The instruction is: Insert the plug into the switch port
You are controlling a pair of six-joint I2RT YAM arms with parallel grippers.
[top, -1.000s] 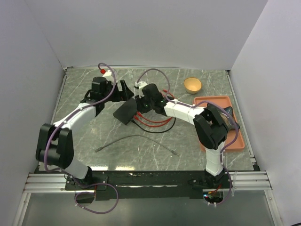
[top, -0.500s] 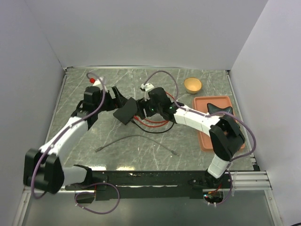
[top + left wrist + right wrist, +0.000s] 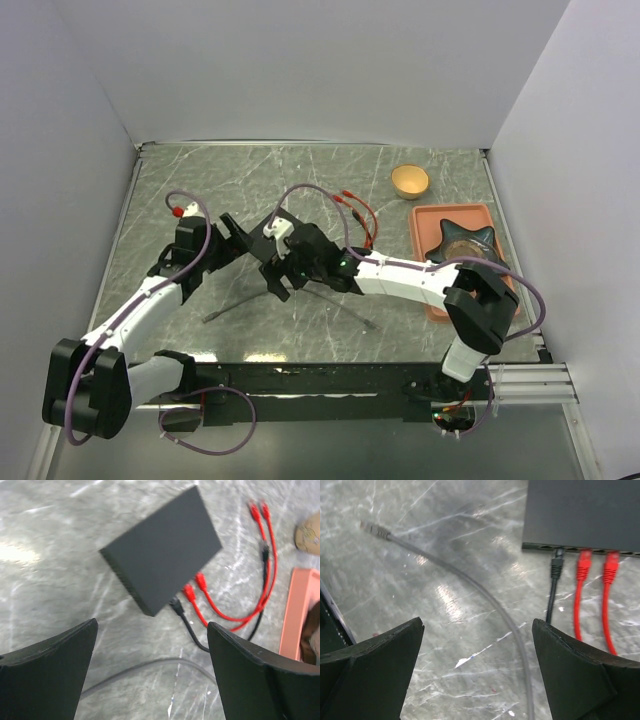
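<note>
switch port: one of a row [image 3: 580, 546] along one long edge of the flat black switch box [image 3: 162, 547]; which socket is meant, cannot tell.
box position: flat on the table [image 3: 200, 180], mid-table, left of centre, between the two arms.
black plug [image 3: 556, 569]: seated in the row, its cable trailing away from the box.
red plugs [image 3: 583, 562]: two, seated just beside the black one.
grey cable [image 3: 470, 587]: loose on the table near the box, its end plug [image 3: 374, 529] free.
right gripper [image 3: 477, 625]: jaws wide, nothing between them, clear of the plugs.
left gripper [image 3: 152, 625]: jaws wide, empty, apart from the box.
orange tray [image 3: 450, 208]: right side.
tan bowl [image 3: 409, 181]: just beyond the tray.
</note>
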